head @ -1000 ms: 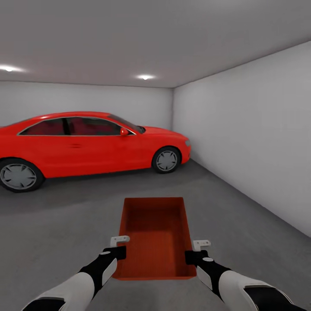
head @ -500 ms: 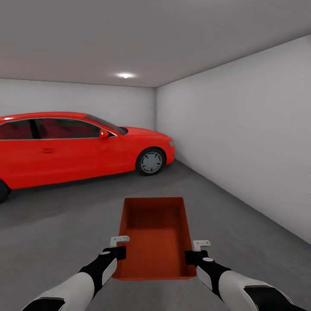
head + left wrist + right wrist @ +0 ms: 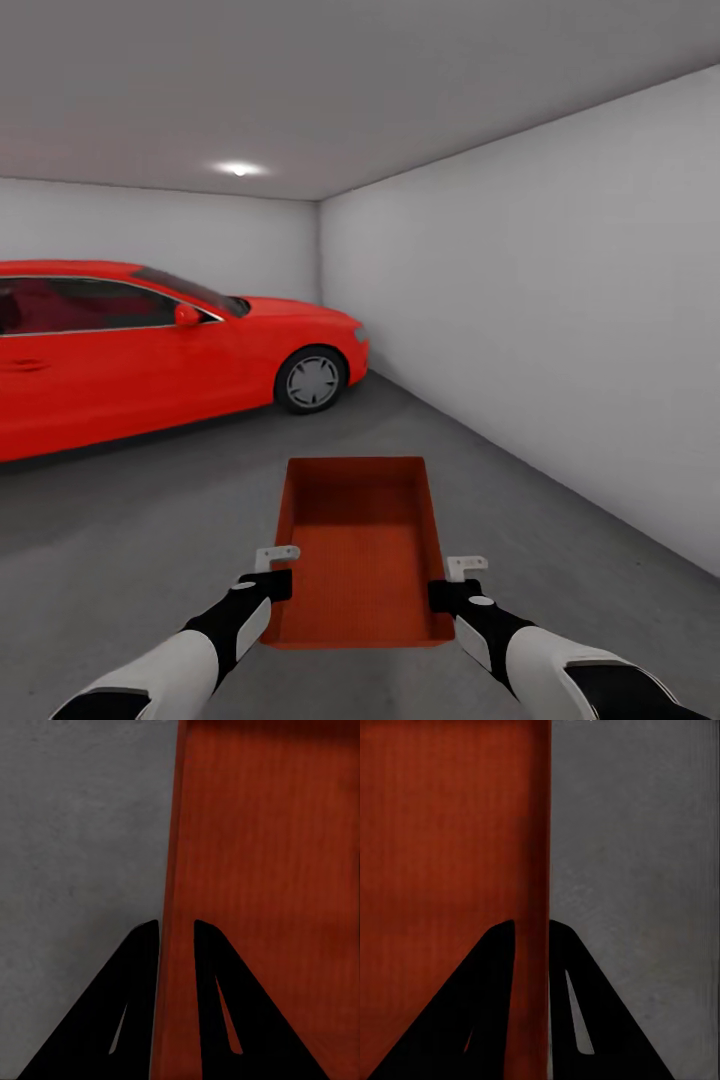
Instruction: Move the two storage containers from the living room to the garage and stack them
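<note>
One orange bin [image 3: 360,545] carried w/ both arms inside garage, held above grey floor [image 3: 130,540], red car [image 3: 150,350] ahead. Left claw [image 3: 277,568] and right claw [image 3: 460,578] each pinched on a side wall. Not yet set down; 2nd bin's whereabouts unknown; stacking outstanding.

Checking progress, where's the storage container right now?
In the head view, the storage container is held between the left gripper and right gripper, above the garage floor.

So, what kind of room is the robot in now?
Most likely a garage. A red car is parked on a rough dark grey floor, and the plain grey walls are bare, with no furniture in view.
</note>
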Available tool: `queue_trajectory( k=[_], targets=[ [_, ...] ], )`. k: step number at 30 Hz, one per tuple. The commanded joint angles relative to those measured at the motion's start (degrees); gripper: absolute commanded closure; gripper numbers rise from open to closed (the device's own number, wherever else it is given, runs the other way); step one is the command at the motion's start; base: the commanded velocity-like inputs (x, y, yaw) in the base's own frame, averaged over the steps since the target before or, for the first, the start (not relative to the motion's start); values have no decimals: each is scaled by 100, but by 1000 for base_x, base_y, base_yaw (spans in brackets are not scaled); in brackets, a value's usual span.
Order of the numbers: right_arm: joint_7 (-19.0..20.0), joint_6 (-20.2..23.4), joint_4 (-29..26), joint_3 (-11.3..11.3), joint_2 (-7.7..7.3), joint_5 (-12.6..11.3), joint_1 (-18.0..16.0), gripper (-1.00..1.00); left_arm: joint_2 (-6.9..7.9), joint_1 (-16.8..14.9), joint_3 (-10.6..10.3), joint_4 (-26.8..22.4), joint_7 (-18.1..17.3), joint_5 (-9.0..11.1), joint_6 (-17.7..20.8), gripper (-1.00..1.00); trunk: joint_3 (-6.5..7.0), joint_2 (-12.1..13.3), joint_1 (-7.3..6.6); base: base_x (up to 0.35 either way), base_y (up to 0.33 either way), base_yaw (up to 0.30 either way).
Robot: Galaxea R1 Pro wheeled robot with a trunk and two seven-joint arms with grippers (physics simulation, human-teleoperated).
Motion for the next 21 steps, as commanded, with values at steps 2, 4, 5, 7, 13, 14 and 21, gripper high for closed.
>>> queue_trajectory(
  k=[2, 4, 5, 7, 13, 14, 21],
  targets=[
    [-40, -30, 25, -37, -12, -56, -3, 100, 287, -3, 286, -42, 83, -68, 39, 100, -2, -4, 5, 324, 0, -245],
    [-38, -30, 25, -37, -12, -57, -3, 100, 289, -1, 286, -42, 82, -68, 39, 100, -2, -4, 5, 324, 0, -245],
    [-38, -30, 25, -37, -12, -56, -2, 100, 291, -2, 286, -42, 82, -68, 39, 100, -2, -4, 5, 324, 0, -245],
    [-40, -30, 25, -37, -12, -57, -2, 100, 314, 0, 286, -42, 81, -68, 39, 100, -2, -4, 5, 324, 0, -245],
    [-37, -30, 25, -37, -12, -56, -2, 100, 321, 3, 286, -42, 81, -65, 39, 100, -2, -4, 5, 324, 0, -245],
    [-35, -30, 25, -37, -12, -56, -2, 100, 322, 0, 286, -42, 81, -62, 39, 100, -2, -4, 5, 324, 0, -245],
    [-35, -30, 25, -37, -12, -55, -2, 100, 322, 2, 286, -42, 57, -59, 39, 100, -2, -4, 5, 324, 0, -245]
  ],
)
